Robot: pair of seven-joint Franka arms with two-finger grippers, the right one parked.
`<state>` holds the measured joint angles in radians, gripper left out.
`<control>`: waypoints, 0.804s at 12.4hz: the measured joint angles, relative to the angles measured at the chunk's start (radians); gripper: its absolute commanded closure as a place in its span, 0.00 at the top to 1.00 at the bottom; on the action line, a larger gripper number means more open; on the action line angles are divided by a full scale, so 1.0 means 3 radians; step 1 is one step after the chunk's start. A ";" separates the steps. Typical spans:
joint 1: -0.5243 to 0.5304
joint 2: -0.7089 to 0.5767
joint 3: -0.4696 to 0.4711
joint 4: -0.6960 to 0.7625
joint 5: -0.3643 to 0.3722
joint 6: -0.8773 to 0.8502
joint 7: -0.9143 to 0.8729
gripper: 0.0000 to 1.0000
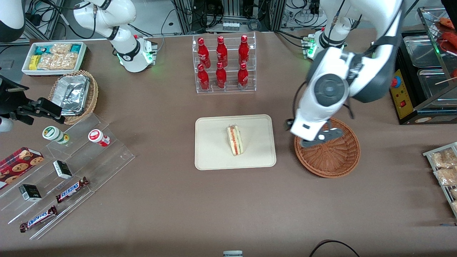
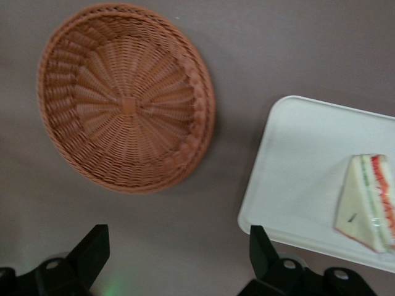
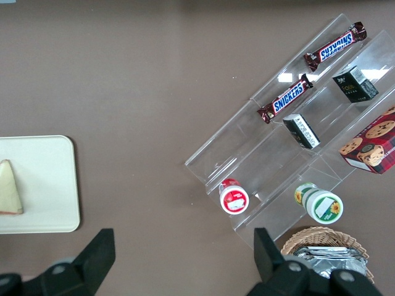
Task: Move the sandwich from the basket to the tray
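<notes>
— Where's the hand?

— Above the basket, over the part of its rim nearest the tray, with nothing between its fingers. They stand well apart — the wrist camera shows bare brown table between the two dark tips.

— And the basket itself?

— Round, reddish-brown wicker, nothing lying in it. It sits just beside the tray, toward the working arm's end of the table, with a narrow strip of table between the two.

— The sandwich?

— The sandwich lies on the tray, roughly in its middle, clear of the rim all round. It is a pale wedge with its red and green filling edge showing, the narrow tip pointing toward the front camera.

— Anything else close to the tray?

— A clear rack of red bottles stands farther from the front camera than the tray. Toward the parked arm's end there's a stepped clear stand with Snickers bars, small dark boxes and two little pots — and farther from the camera than that stand, a lighter wicker basket with foil containers and a white bin of snack packets.
</notes>
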<state>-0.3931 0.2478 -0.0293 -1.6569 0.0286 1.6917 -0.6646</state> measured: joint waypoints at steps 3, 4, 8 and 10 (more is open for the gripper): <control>0.0294 -0.0215 0.0000 -0.0197 -0.0001 -0.0055 0.0547 1.00; 0.0401 -0.0275 0.0000 -0.0217 -0.0001 -0.0138 0.0743 1.00; 0.0916 -0.0500 -0.0086 -0.0217 -0.0019 -0.0446 0.1330 1.00; 0.1271 -0.0575 -0.0304 -0.0167 -0.0036 -0.0602 0.1563 1.00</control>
<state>-0.0117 0.0752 -0.1205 -1.7070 0.0179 1.5111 -0.1956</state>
